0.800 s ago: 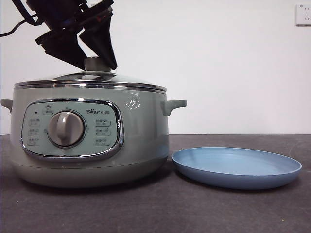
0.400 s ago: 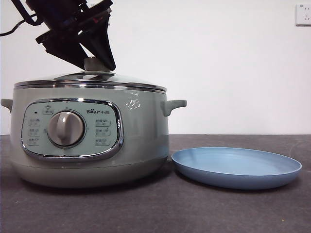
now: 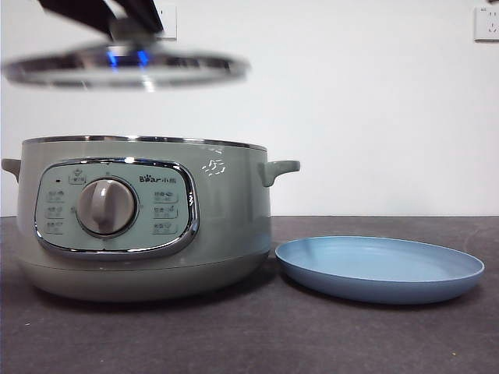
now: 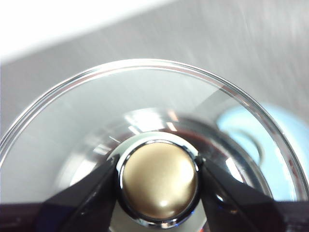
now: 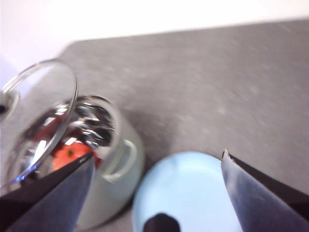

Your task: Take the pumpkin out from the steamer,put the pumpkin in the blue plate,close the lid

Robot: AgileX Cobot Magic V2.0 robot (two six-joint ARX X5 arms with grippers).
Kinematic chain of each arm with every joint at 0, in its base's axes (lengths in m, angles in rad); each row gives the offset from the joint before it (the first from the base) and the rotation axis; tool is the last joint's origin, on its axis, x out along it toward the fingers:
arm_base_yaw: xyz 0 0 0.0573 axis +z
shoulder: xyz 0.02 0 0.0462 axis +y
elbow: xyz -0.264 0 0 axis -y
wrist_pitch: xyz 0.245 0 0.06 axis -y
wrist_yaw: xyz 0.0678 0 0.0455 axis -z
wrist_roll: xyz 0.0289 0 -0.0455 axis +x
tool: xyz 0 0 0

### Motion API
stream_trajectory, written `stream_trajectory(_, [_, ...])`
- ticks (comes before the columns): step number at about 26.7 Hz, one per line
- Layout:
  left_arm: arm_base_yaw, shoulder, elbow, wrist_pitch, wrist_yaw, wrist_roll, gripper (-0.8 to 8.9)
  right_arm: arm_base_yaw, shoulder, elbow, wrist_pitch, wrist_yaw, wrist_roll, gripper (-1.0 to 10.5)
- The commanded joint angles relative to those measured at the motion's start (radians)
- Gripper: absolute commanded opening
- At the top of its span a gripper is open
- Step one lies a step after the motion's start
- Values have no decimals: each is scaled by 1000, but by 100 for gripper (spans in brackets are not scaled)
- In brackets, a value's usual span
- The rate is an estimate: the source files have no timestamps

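Glass lid (image 3: 125,68) hangs above the steamer (image 3: 140,226), knob clamped in my left gripper (image 4: 159,180); my right gripper (image 5: 154,174) gapes, empty, over the blue plate (image 3: 380,269).

The right claw (image 5: 154,193) hangs high above the grey worktop (image 5: 207,82) with its jaws spread wide. Below it lies the blue plate (image 5: 186,193), just beside the open steamer (image 5: 113,159). The pumpkin (image 5: 70,154) sits inside the steamer, partly seen through the glass. The lid (image 5: 38,116) is held tilted in the air above the pot, blurred.
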Motion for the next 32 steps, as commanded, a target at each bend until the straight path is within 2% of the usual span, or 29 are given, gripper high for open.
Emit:
stream_trajectory(1, [-3, -84, 5, 22, -62, 1, -9, 64, 20, 3, 53, -4, 10, 437])
stream_trajectory(8, [-3, -274, 5, -73, -289, 2, -9, 264, 134, 17, 172, 17, 10, 438])
stream_trajectory(15, [-3, -410, 5, -153, -436, 2, -9, 459, 386, 190, 123, 103, -53, 451])
stream_trajectory(19, [-3, -455, 5, -183, -487, 2, -9, 541, 546, 345, 46, 155, -114, 541])
stream_trajectory(21, [-3, -472, 5, -197, -512, 2, -9, 567, 626, 436, -23, 163, -157, 545])
stream_trajectory(24, [-3, -486, 5, -219, -533, 2, -9, 602, 760, 596, -150, 168, -182, 545])
stream_trajectory(26, [-3, -486, 5, -237, -549, 2, -9, 640, 875, 724, -232, 237, -213, 545])
stream_trajectory(28, [-3, -486, 5, -246, -548, 2, -9, 672, 967, 805, -260, 297, -241, 545])
stream_trajectory(32, [-2, -486, 5, -249, -549, 2, -9, 697, 1086, 843, -252, 320, -266, 540])
